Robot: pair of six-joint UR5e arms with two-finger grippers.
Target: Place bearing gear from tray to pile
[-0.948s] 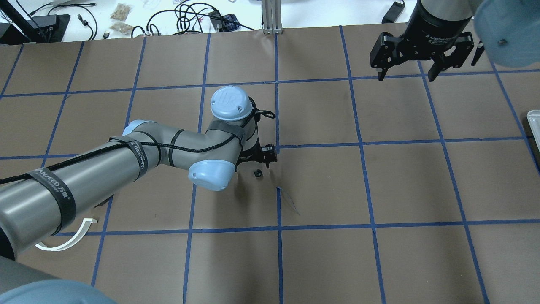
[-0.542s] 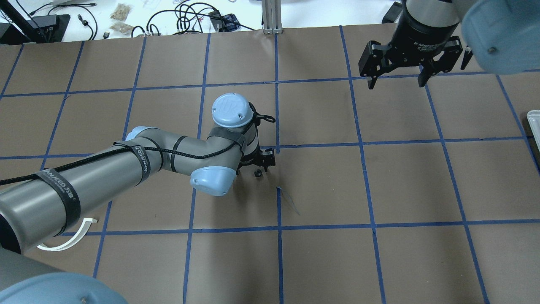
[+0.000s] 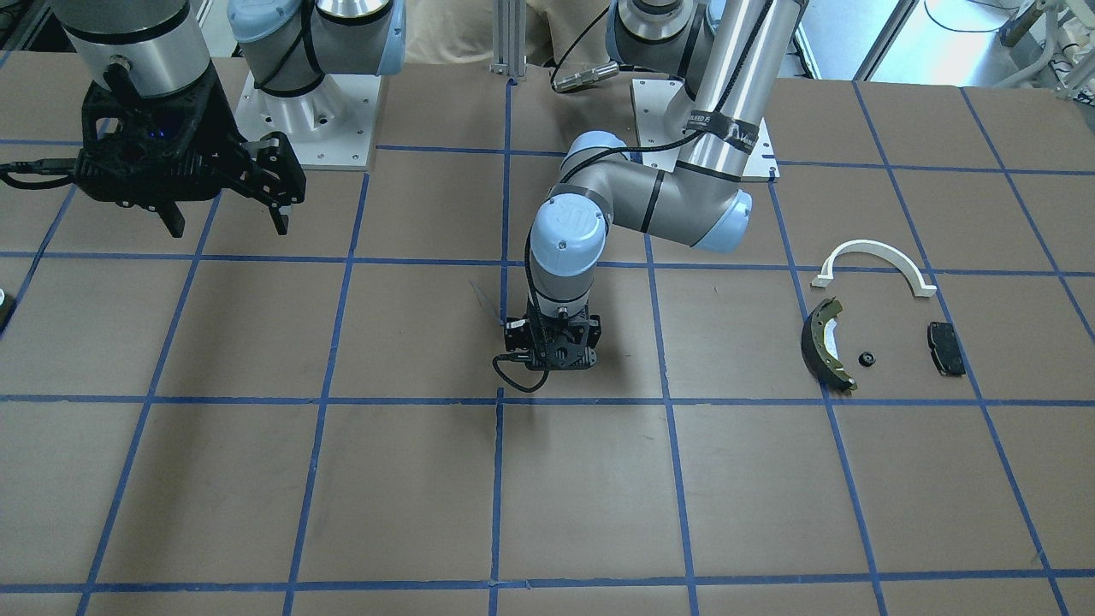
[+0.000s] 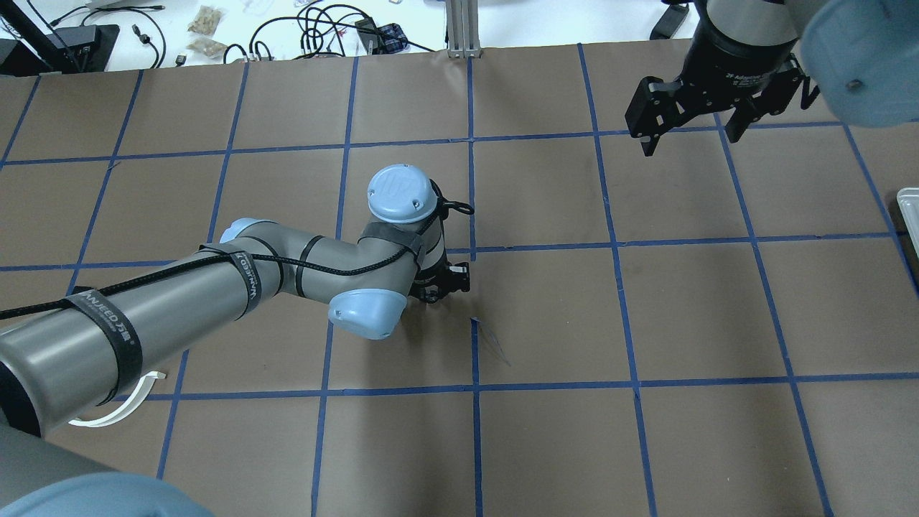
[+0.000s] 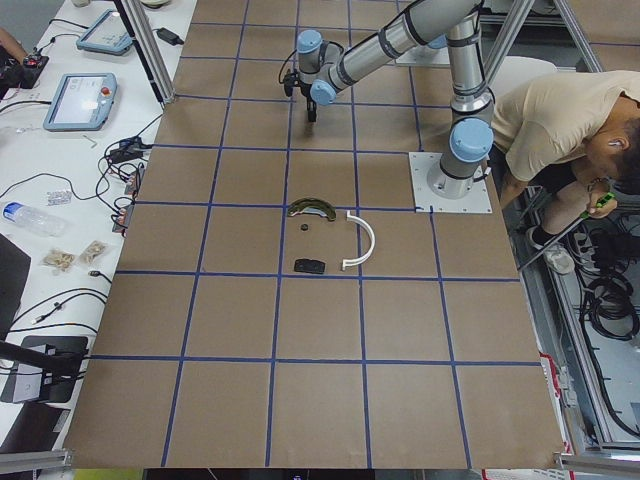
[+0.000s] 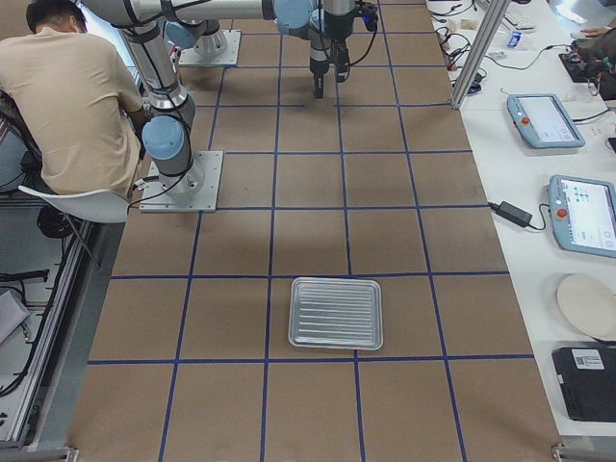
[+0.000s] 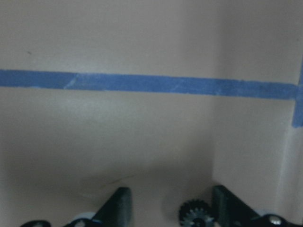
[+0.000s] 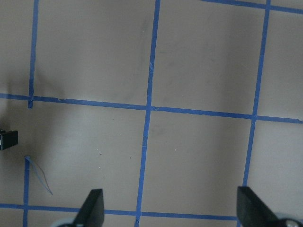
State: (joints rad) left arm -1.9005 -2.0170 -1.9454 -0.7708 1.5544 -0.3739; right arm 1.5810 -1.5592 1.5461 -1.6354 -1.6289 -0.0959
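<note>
My left gripper (image 7: 173,208) is down at the table's middle, open, with its jaws standing on either side of the small black bearing gear (image 7: 195,213). The gear lies on the paper closer to the right-hand finger (image 7: 226,204). In the overhead view the left gripper (image 4: 441,284) hides the gear. The pile sits apart: a white arch (image 3: 873,255), a dark brake shoe (image 3: 825,342), a black pad (image 3: 945,347) and a small black part (image 3: 867,359). My right gripper (image 4: 693,141) is open and empty, high above the far right of the table.
The metal tray (image 6: 336,313) lies at the table's right end; only its edge (image 4: 908,208) shows in the overhead view. A small tear in the paper (image 4: 492,343) lies just in front of the left gripper. An operator (image 6: 72,91) sits by the robot's base.
My left gripper has moved over the gear and come down around it, so the overhead view no longer shows the gear. The right gripper has shifted slightly, still open.
</note>
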